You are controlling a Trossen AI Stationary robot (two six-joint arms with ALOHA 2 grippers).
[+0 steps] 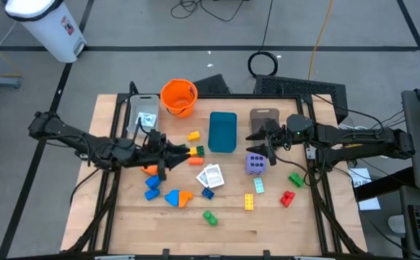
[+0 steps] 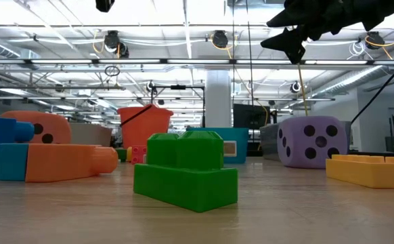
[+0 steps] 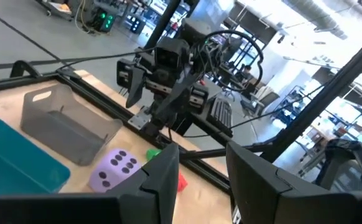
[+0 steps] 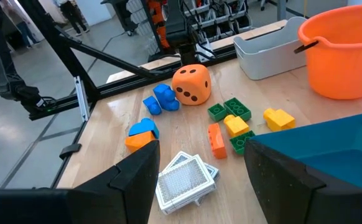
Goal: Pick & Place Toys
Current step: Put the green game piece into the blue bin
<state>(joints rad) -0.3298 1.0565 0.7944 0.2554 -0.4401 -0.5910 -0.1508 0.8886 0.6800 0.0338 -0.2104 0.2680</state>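
A green brick [image 2: 185, 169] sits closest to the low camera, on the bare counter [image 1: 282, 227], with a yellow brick [image 2: 371, 169] off to one side and an orange-and-blue brick [image 2: 48, 163] to the other. Behind them stand the purple die [image 2: 309, 141], the orange die [image 2: 40, 127], the orange bucket [image 2: 143, 125] and the teal tray [image 2: 237, 144].

The left hand [image 1: 168, 153] hangs above the counter's left-middle, over a cluster of small bricks [image 1: 194, 152]; its fingers [image 3: 162, 177] are parted with nothing between them. The right hand [image 1: 266, 141] hovers just beside the purple die (nothing pinched), fingers [image 4: 134, 174] spread, near the grey tray. The grey tray [image 3: 69, 127] lies beside the teal one.
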